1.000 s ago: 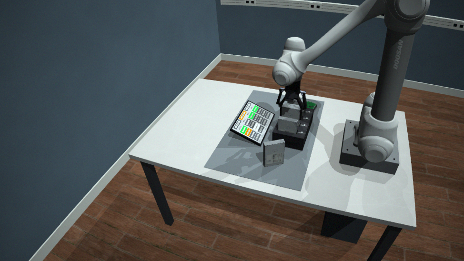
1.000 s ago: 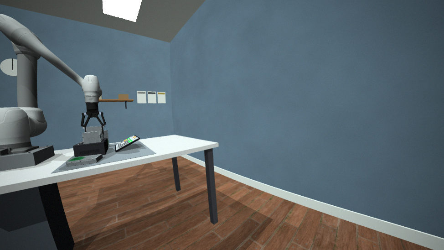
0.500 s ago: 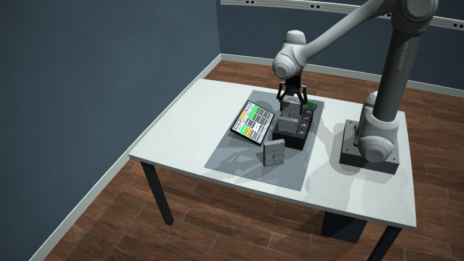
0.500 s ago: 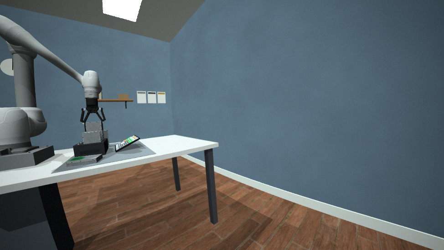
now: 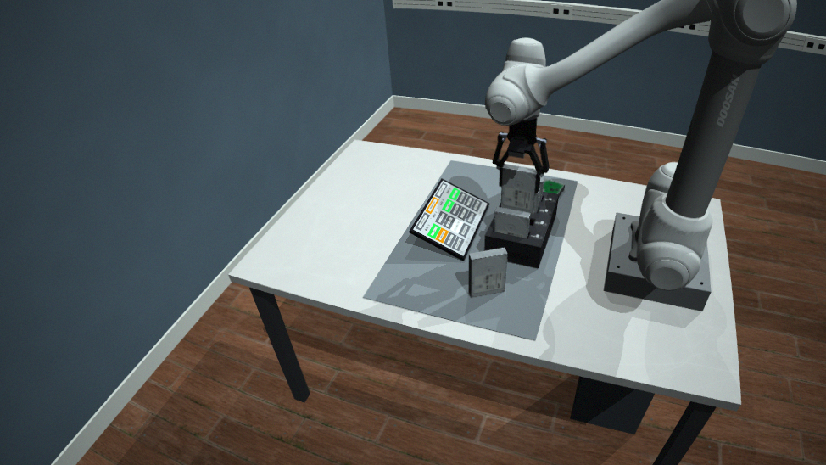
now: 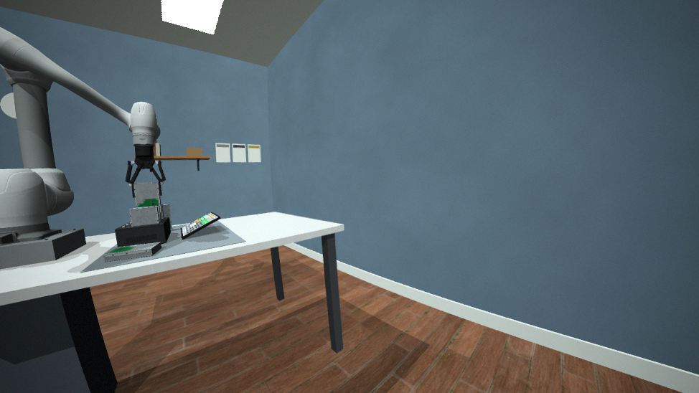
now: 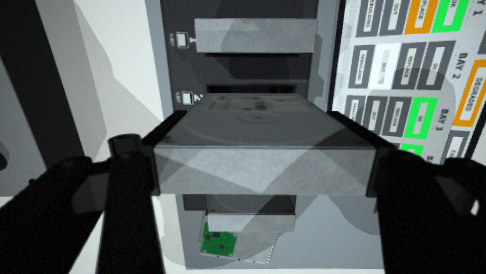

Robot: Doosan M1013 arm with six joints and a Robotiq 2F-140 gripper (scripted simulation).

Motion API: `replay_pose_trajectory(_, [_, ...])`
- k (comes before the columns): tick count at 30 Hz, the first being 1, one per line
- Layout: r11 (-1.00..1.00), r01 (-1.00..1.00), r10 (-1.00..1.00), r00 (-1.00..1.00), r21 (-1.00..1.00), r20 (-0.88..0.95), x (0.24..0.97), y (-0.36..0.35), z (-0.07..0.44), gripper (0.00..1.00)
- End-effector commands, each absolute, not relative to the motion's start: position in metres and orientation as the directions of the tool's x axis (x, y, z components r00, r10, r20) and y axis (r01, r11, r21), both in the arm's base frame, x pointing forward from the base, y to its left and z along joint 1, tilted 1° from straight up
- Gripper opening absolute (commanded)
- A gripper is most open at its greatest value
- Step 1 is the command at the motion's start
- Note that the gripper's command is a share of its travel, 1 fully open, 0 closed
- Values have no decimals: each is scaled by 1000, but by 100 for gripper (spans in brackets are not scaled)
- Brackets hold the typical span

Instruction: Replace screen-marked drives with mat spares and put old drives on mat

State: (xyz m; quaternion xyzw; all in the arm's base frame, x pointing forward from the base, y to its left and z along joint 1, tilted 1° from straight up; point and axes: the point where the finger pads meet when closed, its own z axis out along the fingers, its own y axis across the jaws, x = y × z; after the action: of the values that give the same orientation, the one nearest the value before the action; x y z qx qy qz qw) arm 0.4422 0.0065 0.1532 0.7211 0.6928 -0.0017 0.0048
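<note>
My gripper [image 5: 519, 169] [image 6: 145, 181] [image 7: 256, 128] is shut on a grey drive [image 5: 517, 192] [image 6: 146, 194] [image 7: 265, 172] and holds it upright, clear above the black dock [image 5: 520, 249] [image 6: 141, 234] [image 7: 172, 70]. The slot of bay 2 [image 7: 260, 88] under it is open and empty. A drive [image 5: 512, 223] [image 7: 256, 35] sits in bay 1, and another drive [image 7: 250, 205] shows in the bay past the held one. A spare drive [image 5: 488, 271] stands on edge on the mat [image 5: 415, 288] in front of the dock. Another drive [image 5: 553, 187] [image 6: 131, 250] [image 7: 235, 242] lies flat, green board up, at the dock's far end.
The tilted screen [image 5: 449, 218] [image 6: 202, 226] [image 7: 415, 75] stands left of the dock with orange and green fields lit. The arm's base [image 5: 655, 271] stands on the white table [image 5: 323, 231] right of the mat.
</note>
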Motion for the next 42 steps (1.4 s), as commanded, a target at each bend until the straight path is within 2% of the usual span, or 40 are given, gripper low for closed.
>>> replay_pose_trajectory(1, [-40,999,999,40,6,-9,443,7,164,10])
replay_pose_trajectory(22, [-40,999,999,40,6,-9,442,7,207,10])
replay_pose_trajectory(42, [-40,999,999,40,6,-9,442,7,214,10])
